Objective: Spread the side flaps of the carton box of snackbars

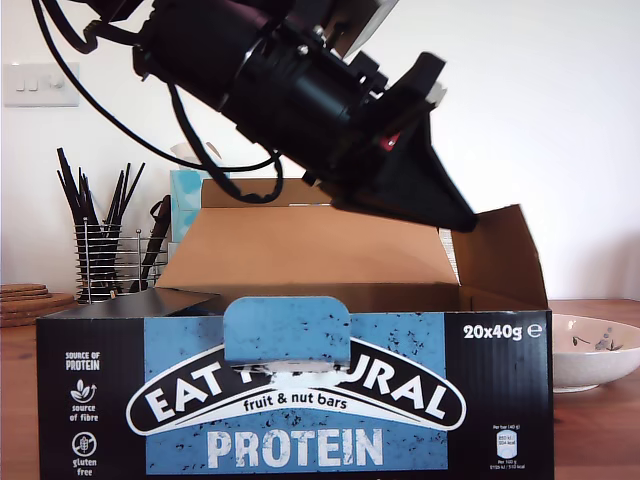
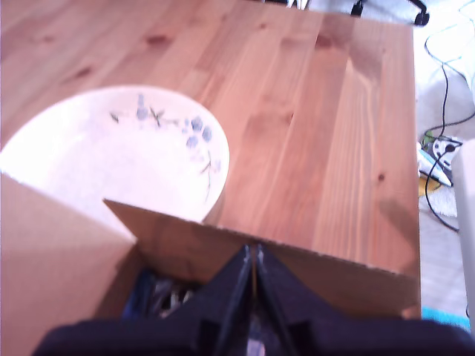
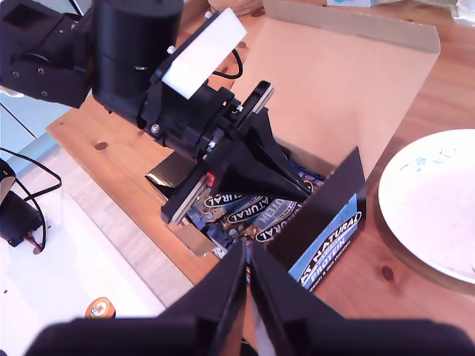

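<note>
Side flaps bracket my first pincer (image 1: 455,215), pressed together inside the carton box (image 1: 300,395), nudging the upright flap (image 1: 510,255) outward; the other (image 1: 140,303) lies spread. My second pincer (image 3: 249,274), also shut, hovers above.

One carton box of snackbars (image 1: 300,400), two side flaps (image 1: 505,255), one bowl (image 1: 590,350), one utensil holder (image 1: 105,262).

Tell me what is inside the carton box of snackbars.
The second wrist view shows wrapped Eat Natural bars lying in the carton box of snackbars. My first gripper and the raised side flap cover part of them, so how many there are cannot be told.
</note>
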